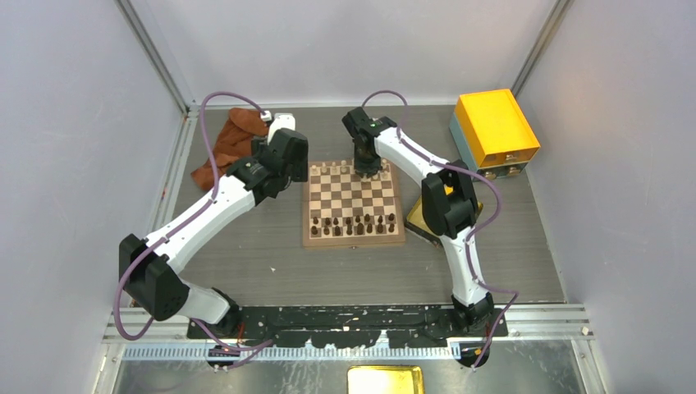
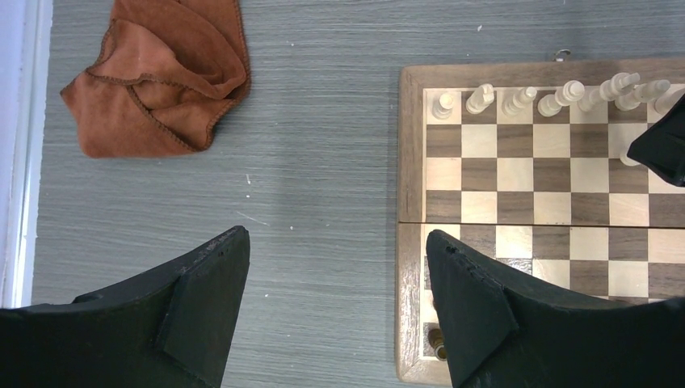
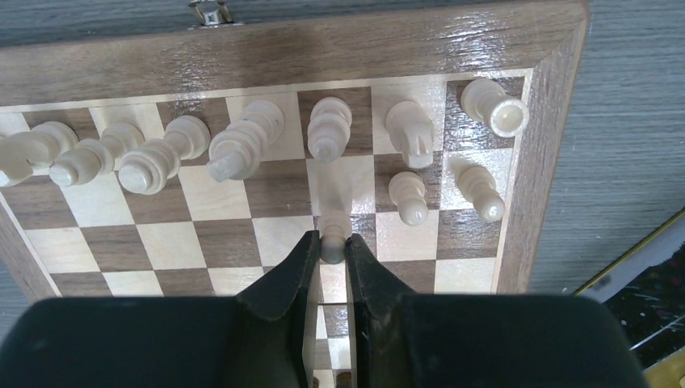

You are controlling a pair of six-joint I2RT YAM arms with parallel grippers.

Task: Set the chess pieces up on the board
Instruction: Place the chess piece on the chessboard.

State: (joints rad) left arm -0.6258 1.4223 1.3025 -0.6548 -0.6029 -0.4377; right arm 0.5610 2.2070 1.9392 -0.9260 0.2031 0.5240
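Chess piece [image 3: 333, 230] pinched by right end effector [image 3: 329, 252] (above the board [image 3: 323, 50]).

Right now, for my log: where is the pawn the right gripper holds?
Right wrist view: the pawn, in the right gripper, is over the board left of two pawns.

A grey wood-grain tabletop [image 1: 271, 263] is enclosed on 3 sides by plain pale walls [image 1: 66, 123], joined by silver metal corner rails [image 1: 152, 53].
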